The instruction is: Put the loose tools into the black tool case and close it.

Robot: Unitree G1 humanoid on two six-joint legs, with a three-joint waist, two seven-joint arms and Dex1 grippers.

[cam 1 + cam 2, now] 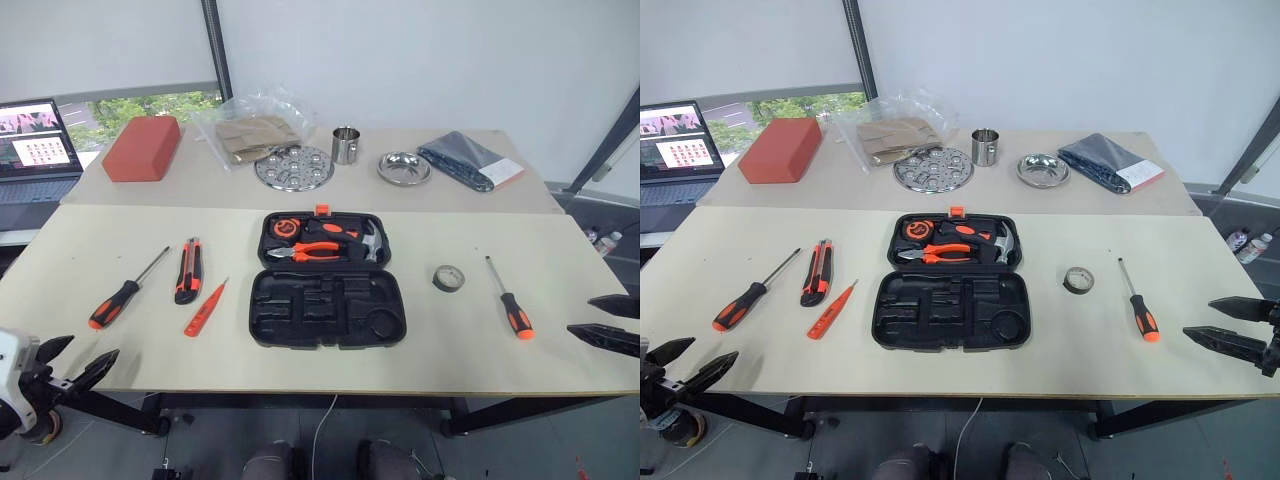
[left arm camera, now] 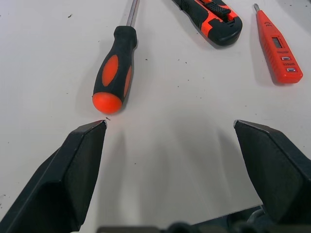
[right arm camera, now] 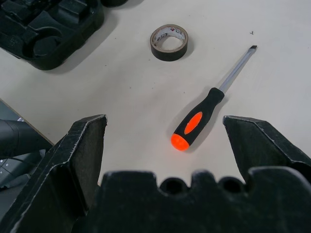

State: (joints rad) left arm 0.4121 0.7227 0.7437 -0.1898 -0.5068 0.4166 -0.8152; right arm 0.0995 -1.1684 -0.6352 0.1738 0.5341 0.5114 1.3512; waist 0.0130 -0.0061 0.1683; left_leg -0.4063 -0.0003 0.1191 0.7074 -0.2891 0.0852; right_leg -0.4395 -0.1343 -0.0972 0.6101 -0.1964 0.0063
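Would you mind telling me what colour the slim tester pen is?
The tester pen is orange-red, clearest in the left wrist view.

Red block (image 1: 141, 148), laptop (image 1: 35, 150), steel cup (image 1: 345, 145).

this looks like a lab or test room, not a home. two big plain tables (image 1: 90, 300) stand pushed together in front of a bare white wall (image 1: 420, 60). a laptop (image 1: 35, 150) sits open off to the side by a window (image 1: 140, 112) with green trees outside. things are laid out neatly, well apart, like for a test: an open black tool case (image 1: 327, 305), screwdrivers (image 1: 125, 293), a tape roll (image 1: 448, 277), a red-orange block (image 1: 142, 148), a metal cup (image 1: 346, 145), a metal bowl (image 1: 404, 167), and a plastic bag (image 1: 250, 130).
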